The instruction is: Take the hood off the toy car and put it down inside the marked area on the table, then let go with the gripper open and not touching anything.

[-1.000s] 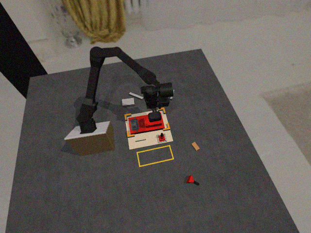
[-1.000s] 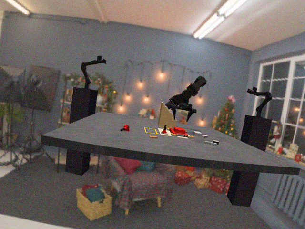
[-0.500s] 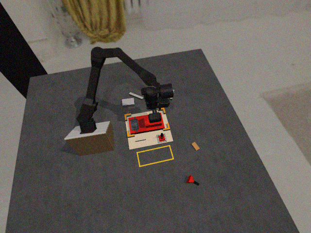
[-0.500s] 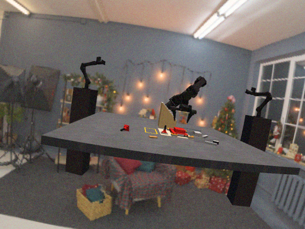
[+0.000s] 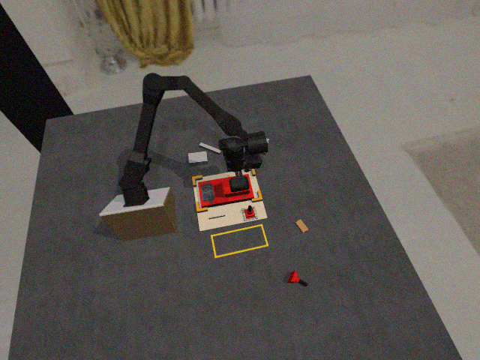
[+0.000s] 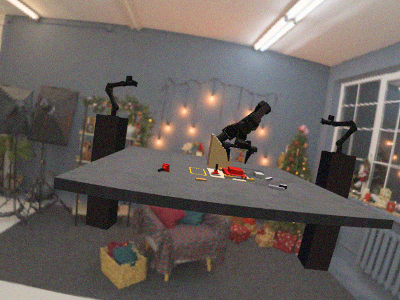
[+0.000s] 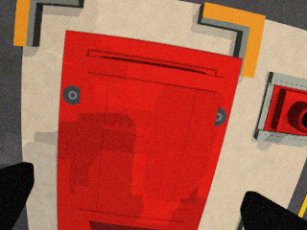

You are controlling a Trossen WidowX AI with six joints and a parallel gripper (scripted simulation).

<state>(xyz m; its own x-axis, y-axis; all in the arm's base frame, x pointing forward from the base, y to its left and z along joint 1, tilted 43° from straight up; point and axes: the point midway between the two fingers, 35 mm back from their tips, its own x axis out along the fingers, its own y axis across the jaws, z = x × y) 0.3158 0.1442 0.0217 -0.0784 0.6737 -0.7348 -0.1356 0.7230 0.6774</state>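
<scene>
Orange corner brackets (image 5: 197,179) (image 7: 256,24) surround the red car (image 5: 217,191) (image 6: 240,175) (image 7: 144,144), its long axis roughly parallel to the yellow outline (image 5: 241,252) (image 6: 197,174); the gripper's (image 5: 238,181) (image 6: 238,160) fingers stand apart.

Toy car's (image 7: 139,144) near end cut off in wrist view.
</scene>
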